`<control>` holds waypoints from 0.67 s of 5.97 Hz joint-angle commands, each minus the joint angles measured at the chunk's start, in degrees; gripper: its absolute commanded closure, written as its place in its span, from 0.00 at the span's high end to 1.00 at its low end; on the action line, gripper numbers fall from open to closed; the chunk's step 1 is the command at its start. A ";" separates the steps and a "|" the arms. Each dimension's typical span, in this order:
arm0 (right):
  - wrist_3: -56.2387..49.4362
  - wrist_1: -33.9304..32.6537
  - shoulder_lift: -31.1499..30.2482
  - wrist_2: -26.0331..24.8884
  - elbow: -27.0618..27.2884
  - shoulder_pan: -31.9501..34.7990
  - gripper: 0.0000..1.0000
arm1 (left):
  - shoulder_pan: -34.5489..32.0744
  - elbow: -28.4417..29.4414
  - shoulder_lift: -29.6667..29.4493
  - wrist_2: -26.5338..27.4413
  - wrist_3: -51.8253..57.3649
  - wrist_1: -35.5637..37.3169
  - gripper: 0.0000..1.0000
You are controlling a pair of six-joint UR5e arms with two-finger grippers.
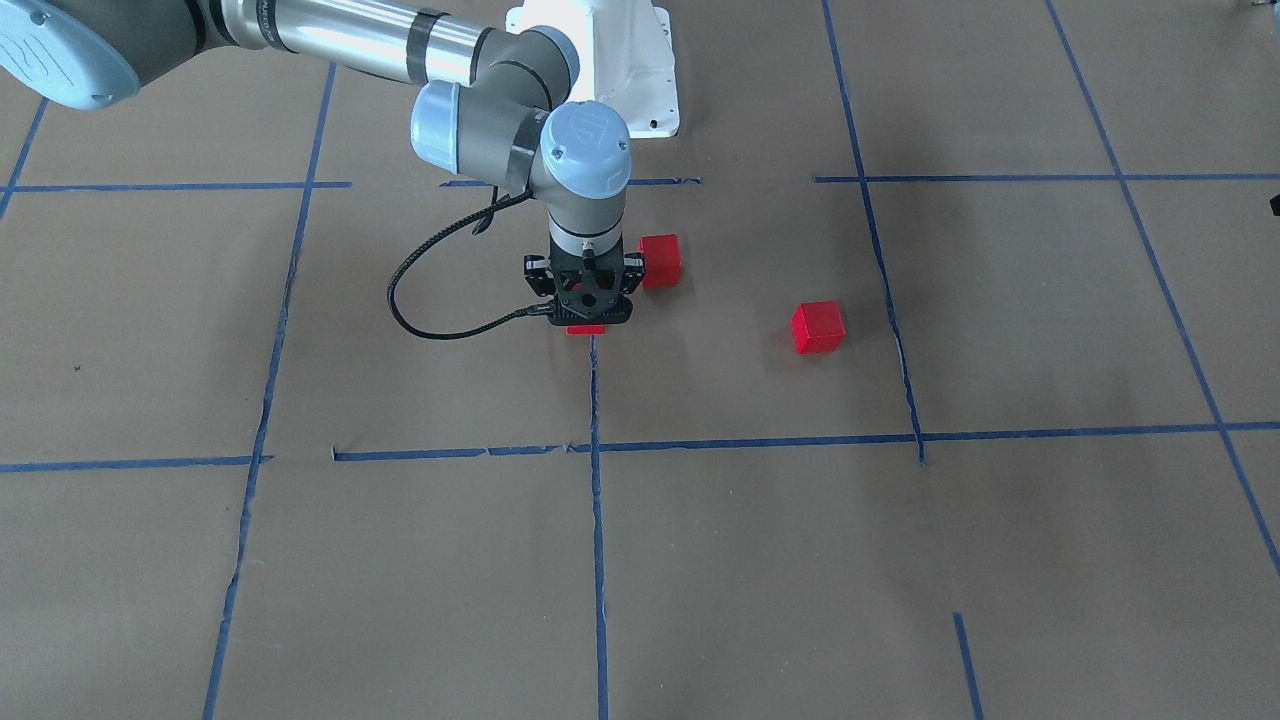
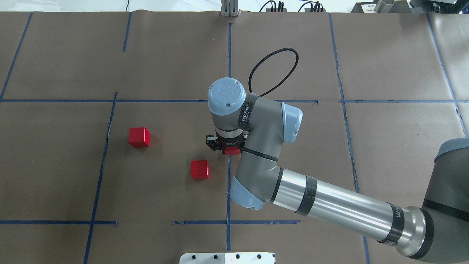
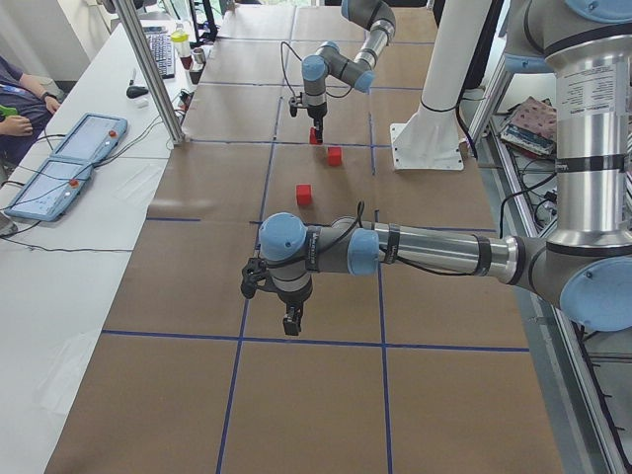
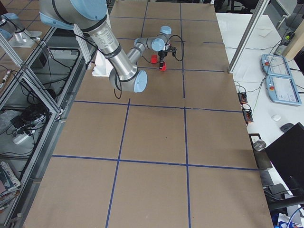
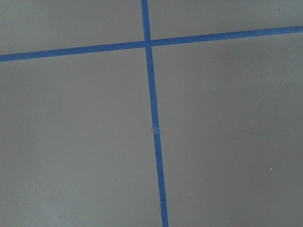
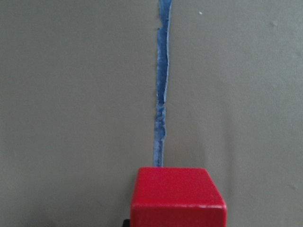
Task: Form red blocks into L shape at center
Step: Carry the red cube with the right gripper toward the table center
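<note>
My right gripper (image 2: pixel 224 147) points straight down over the vertical tape line in the center (image 2: pixel 165 198) and is shut on one red block (image 2: pixel 232 150). That block (image 1: pixel 585 329) is at table level and fills the bottom of the right wrist view (image 6: pixel 179 198). A second red block (image 2: pixel 200 169) lies just beside the gripper (image 1: pixel 590 318), close to the robot. A third red block (image 2: pixel 139 137) sits farther left inside the center rectangle. My left gripper (image 3: pixel 291 324) hangs over bare paper far from the blocks. I cannot tell whether it is open or shut.
The white robot base (image 1: pixel 600 60) stands at the table's edge. A black cable (image 2: pixel 273 69) loops off the right wrist. A side table with two tablets (image 3: pixel 59 168) and a seated person (image 3: pixel 15 99) lies beyond the paper.
</note>
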 commanded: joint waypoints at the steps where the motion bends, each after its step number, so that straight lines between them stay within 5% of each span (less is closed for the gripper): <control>1: -0.02 0.01 0.31 0.00 -0.23 -0.22 0.44 | 0.00 -0.09 0.00 0.00 -0.09 0.08 1.00; 4: -0.02 0.44 0.84 0.00 -1.19 -0.75 0.52 | 0.09 0.00 0.00 0.00 0.00 0.08 1.00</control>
